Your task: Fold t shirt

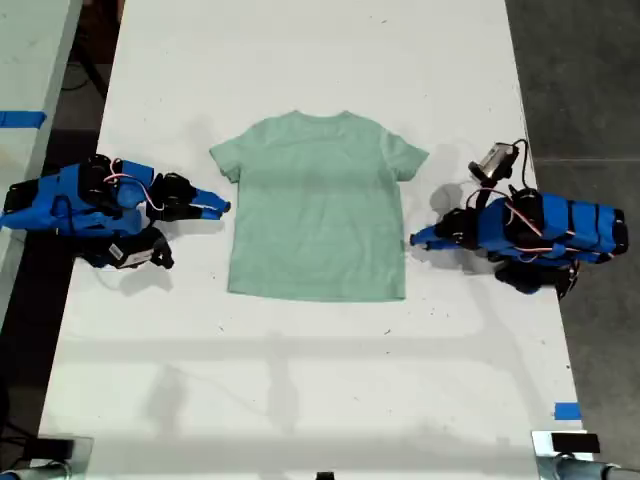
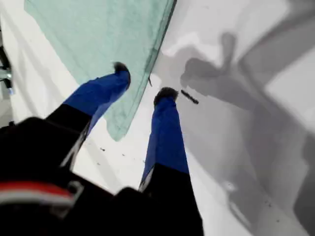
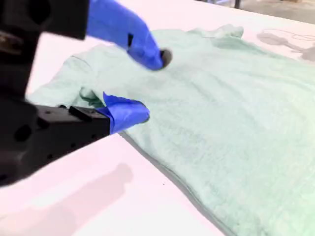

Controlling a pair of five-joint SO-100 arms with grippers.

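The pale mint-green t shirt (image 1: 318,205) lies flat and spread out on the white table (image 1: 300,380), collar toward the far edge. My first gripper (image 1: 413,240) is at the shirt's side edge on the exterior view's right, above the hem corner. It is open (image 2: 142,81): both fingertips hang over bare table, just beside the cloth. My second gripper (image 1: 224,208) is at the opposite side edge, just below the sleeve. It is open too (image 3: 147,86), its fingers just outside the shirt's edge by the rumpled sleeve (image 3: 69,86), holding nothing.
Both blue arms lie low on the table, one at each side of the exterior view. Dark floor (image 1: 590,90) borders the table at that view's right. A second table with blue tape (image 1: 20,119) stands at its left. A blue tape mark (image 1: 566,410) is near the front right corner.
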